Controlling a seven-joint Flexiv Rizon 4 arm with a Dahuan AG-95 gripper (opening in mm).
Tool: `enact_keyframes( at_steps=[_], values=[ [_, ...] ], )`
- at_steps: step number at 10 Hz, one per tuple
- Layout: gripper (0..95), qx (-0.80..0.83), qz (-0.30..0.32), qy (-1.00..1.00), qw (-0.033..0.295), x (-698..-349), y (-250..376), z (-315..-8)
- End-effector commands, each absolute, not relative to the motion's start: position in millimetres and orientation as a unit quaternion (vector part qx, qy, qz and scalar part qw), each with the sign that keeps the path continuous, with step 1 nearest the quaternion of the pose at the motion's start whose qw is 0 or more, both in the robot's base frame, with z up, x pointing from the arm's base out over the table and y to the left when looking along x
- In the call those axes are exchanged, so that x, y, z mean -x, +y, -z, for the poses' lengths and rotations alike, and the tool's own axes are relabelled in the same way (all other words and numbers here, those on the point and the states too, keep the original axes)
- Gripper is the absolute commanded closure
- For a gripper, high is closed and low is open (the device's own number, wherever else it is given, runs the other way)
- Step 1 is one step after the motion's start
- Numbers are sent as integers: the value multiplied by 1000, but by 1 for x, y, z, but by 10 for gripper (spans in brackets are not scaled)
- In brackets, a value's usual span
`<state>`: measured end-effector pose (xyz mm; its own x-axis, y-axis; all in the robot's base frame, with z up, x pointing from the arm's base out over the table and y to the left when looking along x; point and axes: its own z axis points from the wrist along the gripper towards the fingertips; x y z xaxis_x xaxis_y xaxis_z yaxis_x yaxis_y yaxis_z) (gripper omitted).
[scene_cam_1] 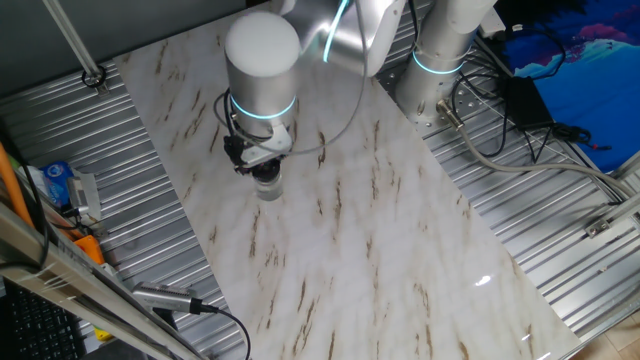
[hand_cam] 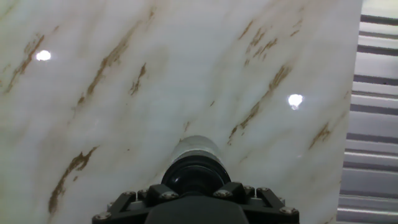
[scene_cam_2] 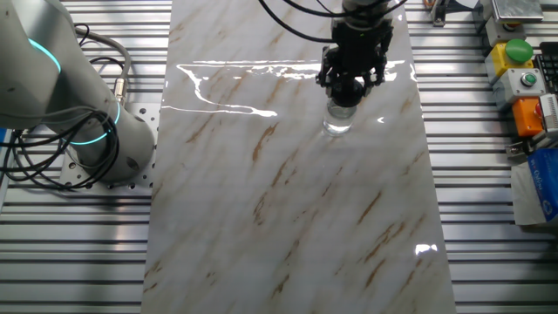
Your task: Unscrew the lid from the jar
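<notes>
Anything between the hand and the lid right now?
Nothing visible. The hand is already down over the lid, directly above the jar on the marble table. Whether the fingers actually grip the lid can't be told; the hand view shows the lid between them.

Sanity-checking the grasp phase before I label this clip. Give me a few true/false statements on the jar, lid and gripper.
1. The jar stands upright on the marble table. True.
2. The gripper is directly above the jar, at the lid. True.
3. The lid lies on the table beside the jar. False: it sits on top of the jar, under the gripper.
4. The jar lies on its side. False: it is upright.
5. A second jar stands on the marble. False: only one is visible.
</notes>
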<state>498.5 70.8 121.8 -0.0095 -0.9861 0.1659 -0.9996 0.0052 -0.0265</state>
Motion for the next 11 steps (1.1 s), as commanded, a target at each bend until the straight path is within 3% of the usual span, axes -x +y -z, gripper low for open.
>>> enact_keyframes(
  at_steps=[1, 11],
  values=[
    [950, -677, -73, -730, 63, -500, 72, -121],
    [950, -574, -121, -794, 160, -505, 80, -115]
  ],
)
